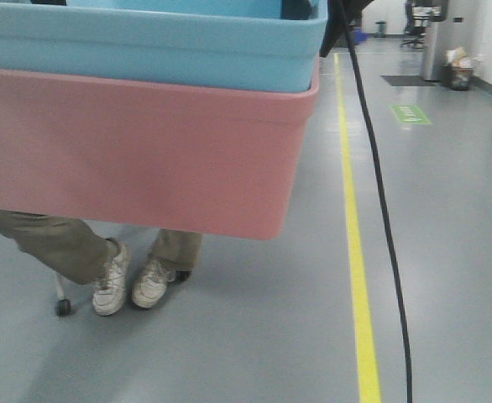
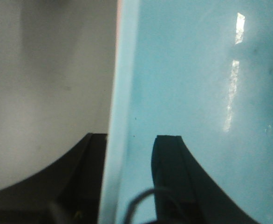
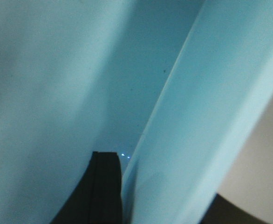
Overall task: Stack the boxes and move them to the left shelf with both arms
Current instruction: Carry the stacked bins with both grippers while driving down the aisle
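The blue bin (image 1: 145, 42) is nested inside the pink bin (image 1: 128, 151), and the pair is held up clear of the grey floor (image 1: 456, 252) in the upper left of the front view. The left gripper (image 2: 132, 140) is clamped across the blue bin's wall, one finger inside and one outside. The right gripper (image 3: 162, 179) is clamped on its rim the same way. A black cable (image 1: 380, 185) is hung beside a yellow line (image 1: 357, 252), and white shoes (image 1: 112, 285) are seen below the pink bin.

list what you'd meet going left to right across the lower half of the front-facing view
caster wheel → white sneakers → yellow floor line → black cable
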